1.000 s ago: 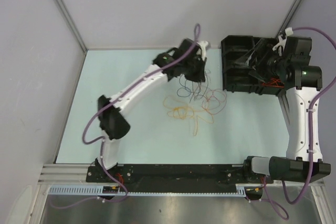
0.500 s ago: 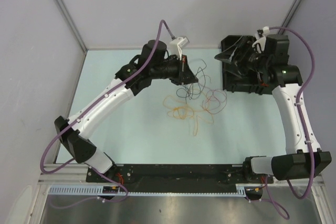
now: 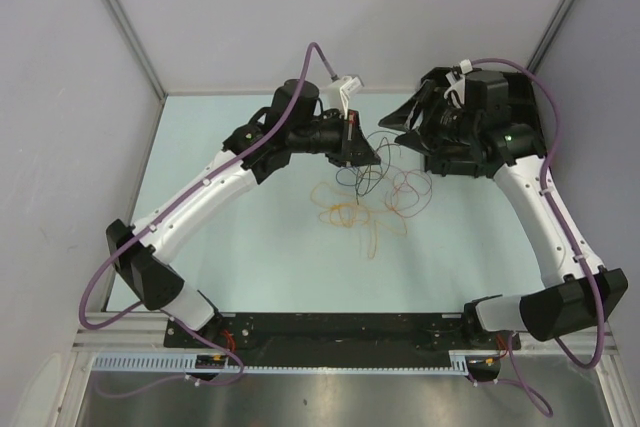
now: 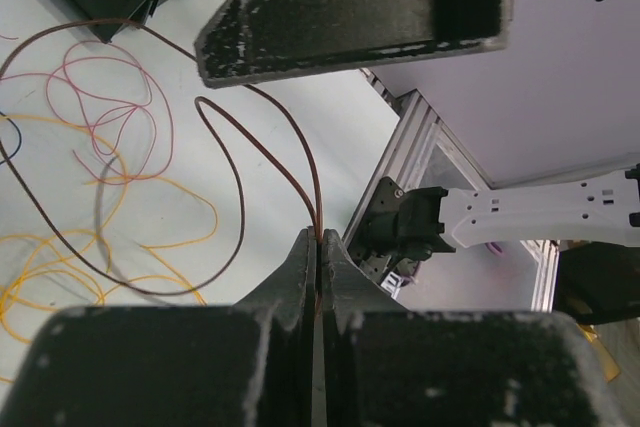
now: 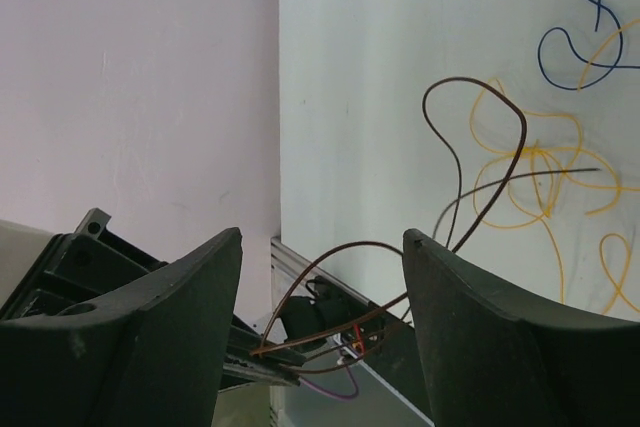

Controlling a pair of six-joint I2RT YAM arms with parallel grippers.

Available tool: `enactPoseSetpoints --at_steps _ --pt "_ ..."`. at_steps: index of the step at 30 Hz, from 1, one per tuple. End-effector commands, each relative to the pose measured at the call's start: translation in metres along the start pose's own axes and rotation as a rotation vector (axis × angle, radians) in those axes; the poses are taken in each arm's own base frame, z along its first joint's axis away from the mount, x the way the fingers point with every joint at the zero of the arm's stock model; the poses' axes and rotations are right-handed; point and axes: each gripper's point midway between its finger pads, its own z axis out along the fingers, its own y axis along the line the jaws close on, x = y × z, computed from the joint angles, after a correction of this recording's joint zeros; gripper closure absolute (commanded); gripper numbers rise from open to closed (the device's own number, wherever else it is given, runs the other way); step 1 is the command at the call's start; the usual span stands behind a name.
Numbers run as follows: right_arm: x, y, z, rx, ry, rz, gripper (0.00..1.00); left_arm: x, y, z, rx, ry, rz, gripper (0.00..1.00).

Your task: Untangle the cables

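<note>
Left claw (image 4: 315,244) on seemingly brown cable (image 4: 242,207)

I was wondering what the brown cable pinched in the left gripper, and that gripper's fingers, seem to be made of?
The brown cable: probably thin plastic-insulated wire, smooth; it holds springy loops without kinks. The left gripper fingers: seemingly hard matte black plastic, with whitish scuffs along the edges.

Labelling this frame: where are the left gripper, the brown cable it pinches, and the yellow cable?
left gripper (image 4: 316,244): left wrist view, where fingertips meet.
brown cable (image 4: 317,202): left wrist view, stretch just above the pinch.
yellow cable (image 3: 346,214): top view, its looped middle.
</note>
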Motion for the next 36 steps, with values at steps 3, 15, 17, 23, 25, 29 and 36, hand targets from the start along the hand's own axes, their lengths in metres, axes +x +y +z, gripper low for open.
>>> enactPoseSetpoints --at_steps 3,15,17,23,25,29,36 --pt "-0.008 0.0 0.008 0.001 -0.029 0.002 0.31 -0.015 -0.02 -0.001 0.081 -0.029 0.029 1.0" --pt "-0.031 -0.033 0.002 0.103 -0.07 0.037 0.29 -0.017 -0.017 -0.004 0.045 -0.019 0.058 1.0" --pt "-0.042 -0.044 -0.005 0.143 -0.099 0.051 0.28 -0.018 -0.016 -0.006 0.04 -0.022 0.062 1.0" --pt "-0.046 -0.077 -0.011 0.228 -0.08 0.13 0.27 -0.017 -0.019 -0.01 0.044 -0.018 0.072 1.0" --pt "-0.037 -0.079 -0.005 0.221 -0.044 0.146 0.27 -0.017 -0.019 -0.01 0.046 -0.018 0.072 1.0" --pt "-0.028 -0.071 0.007 0.196 -0.018 0.164 0.26 -0.016 -0.022 -0.01 0.059 -0.017 0.071 1.0" --pt "-0.02 -0.061 0.03 0.153 0.022 0.175 0.33 -0.019 -0.027 -0.011 0.082 -0.027 0.067 1.0"
